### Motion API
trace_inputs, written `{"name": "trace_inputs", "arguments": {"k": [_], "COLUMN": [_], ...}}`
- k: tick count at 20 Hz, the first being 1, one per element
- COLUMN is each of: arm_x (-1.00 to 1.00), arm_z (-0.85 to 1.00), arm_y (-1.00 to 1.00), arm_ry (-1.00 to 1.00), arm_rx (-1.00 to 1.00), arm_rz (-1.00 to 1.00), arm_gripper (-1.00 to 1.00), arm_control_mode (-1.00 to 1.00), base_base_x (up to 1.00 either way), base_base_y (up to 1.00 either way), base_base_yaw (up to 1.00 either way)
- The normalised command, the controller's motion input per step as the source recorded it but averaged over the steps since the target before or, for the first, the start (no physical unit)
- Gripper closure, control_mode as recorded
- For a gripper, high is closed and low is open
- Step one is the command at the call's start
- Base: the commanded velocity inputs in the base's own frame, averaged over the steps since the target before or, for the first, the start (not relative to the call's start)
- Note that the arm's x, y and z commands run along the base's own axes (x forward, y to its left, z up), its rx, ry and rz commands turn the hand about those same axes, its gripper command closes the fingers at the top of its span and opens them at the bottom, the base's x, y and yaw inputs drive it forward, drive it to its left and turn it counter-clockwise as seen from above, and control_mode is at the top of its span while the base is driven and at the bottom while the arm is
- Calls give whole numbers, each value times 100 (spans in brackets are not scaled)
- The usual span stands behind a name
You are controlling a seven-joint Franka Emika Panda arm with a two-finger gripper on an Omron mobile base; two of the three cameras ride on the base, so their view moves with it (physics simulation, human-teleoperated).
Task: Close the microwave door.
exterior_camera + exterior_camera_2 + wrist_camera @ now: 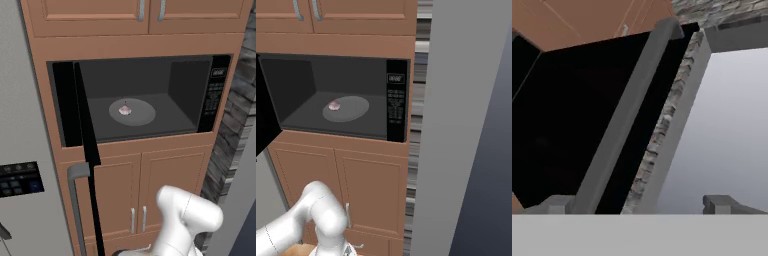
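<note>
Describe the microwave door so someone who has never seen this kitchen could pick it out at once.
Find the tall brown wooden cabinet column beside the grey refrigerator; the black microwave is built into it, its dark cavity exposed. The microwave door swings out from the cavity's left edge. Unlike the brown cabinet doors around it, it is a glossy black panel with a grey bar handle.

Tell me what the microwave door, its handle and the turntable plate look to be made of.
Microwave door: glossy black panel, probably glass or polished plastic, judging by its flat, uniform sheen.
Handle: matte grey bar, likely plastic or brushed metal; no highlights settle which.
Turntable plate: pale grey matte disc, perhaps glass or ceramic; the render leaves it open.
</note>
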Motion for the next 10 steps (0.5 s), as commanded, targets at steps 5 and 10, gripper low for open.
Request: {"name": "trace_inputs", "arguments": {"k": [5, 10], "arm_x": [58, 65], "arm_z": [-29, -37], "arm_y": [33, 13], "arm_ry": [6, 5], "arm_rx": [-18, -9], "arm_rz": [-6, -4], "arm_gripper": [-100, -100], "arm_control_mode": [-100, -100], "base_base_x": [0, 0], "base_base_y": [0, 0], "base_base_yaw": [0, 0]}}
